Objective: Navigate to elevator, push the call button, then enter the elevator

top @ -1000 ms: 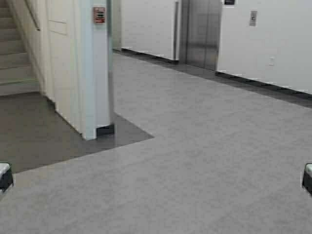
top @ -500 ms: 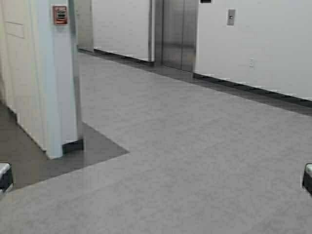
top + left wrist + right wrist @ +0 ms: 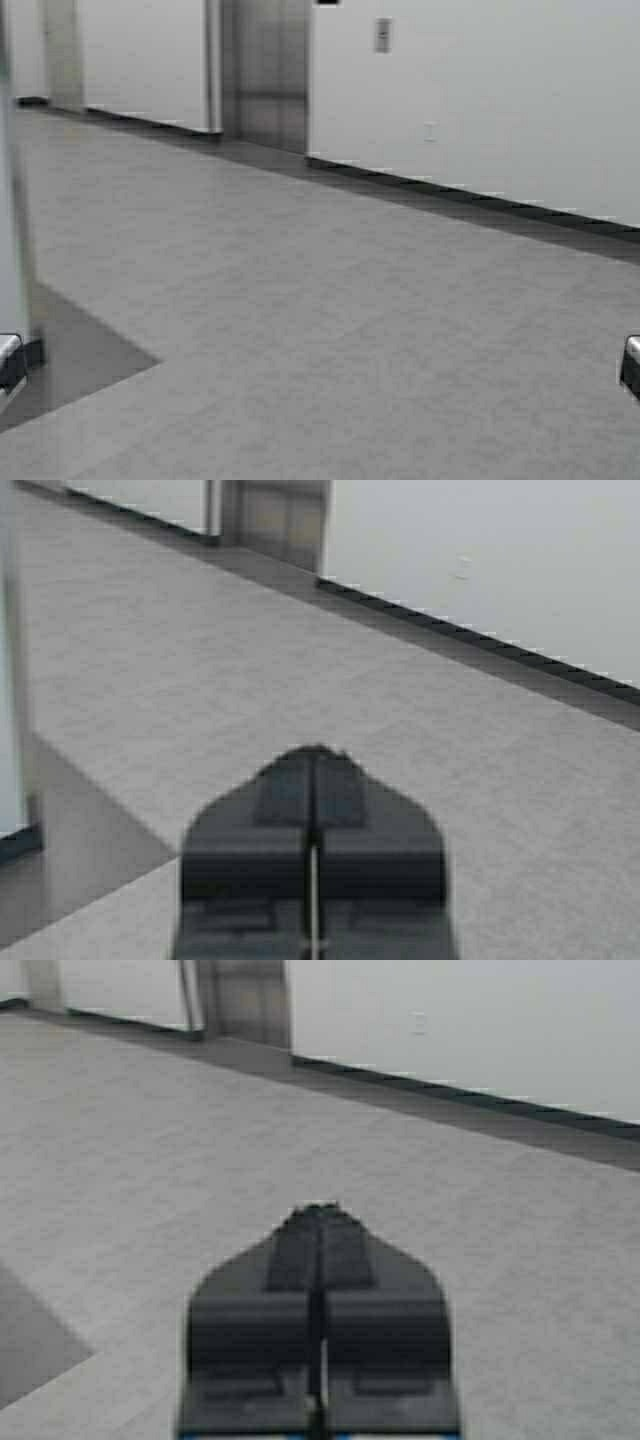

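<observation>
The elevator [image 3: 265, 70] shows as brushed steel doors in the far wall at the upper left of the high view; its lower part also appears in the left wrist view [image 3: 278, 520] and the right wrist view [image 3: 245, 1000]. The call button [image 3: 382, 34] is a small grey plate on the white wall just right of the doors. My left gripper [image 3: 314, 755] is shut and empty, held high above the floor. My right gripper [image 3: 320, 1210] is likewise shut and empty. Both are far from the doors.
A white wall with a dark baseboard [image 3: 480, 200] runs from the elevator toward the right. A small white socket plate [image 3: 430, 131] sits low on it. A white pillar edge [image 3: 12, 240] and a darker floor patch [image 3: 85, 360] lie at my left. Grey floor [image 3: 350, 320] stretches ahead.
The robot has turned right: the pillar, elevator and call button have slid leftward in the high view, and the staircase has left the view. Both arms stay parked.
</observation>
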Robot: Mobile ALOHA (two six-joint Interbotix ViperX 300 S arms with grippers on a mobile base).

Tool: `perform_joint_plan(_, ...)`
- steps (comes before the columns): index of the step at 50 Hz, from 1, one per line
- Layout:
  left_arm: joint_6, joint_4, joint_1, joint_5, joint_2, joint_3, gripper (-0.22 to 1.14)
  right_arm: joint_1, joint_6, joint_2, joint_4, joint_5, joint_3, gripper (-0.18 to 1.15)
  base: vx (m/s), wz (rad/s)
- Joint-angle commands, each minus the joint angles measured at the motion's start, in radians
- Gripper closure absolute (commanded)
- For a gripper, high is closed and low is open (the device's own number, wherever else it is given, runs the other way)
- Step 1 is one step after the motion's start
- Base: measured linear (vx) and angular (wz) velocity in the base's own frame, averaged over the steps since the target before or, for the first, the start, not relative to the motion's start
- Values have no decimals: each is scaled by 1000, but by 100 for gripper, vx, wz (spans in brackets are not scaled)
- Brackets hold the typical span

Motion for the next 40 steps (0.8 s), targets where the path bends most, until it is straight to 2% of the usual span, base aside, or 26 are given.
perform_joint_plan(1, 3, 3, 3, -8, 2, -3, 89, 2, 2, 5, 0, -11, -18, 92, 71, -33)
perform_joint_plan(40, -6, 2, 2, -6, -18, 12, 89, 2, 9, 25, 0, -34, -20, 92, 71, -17)
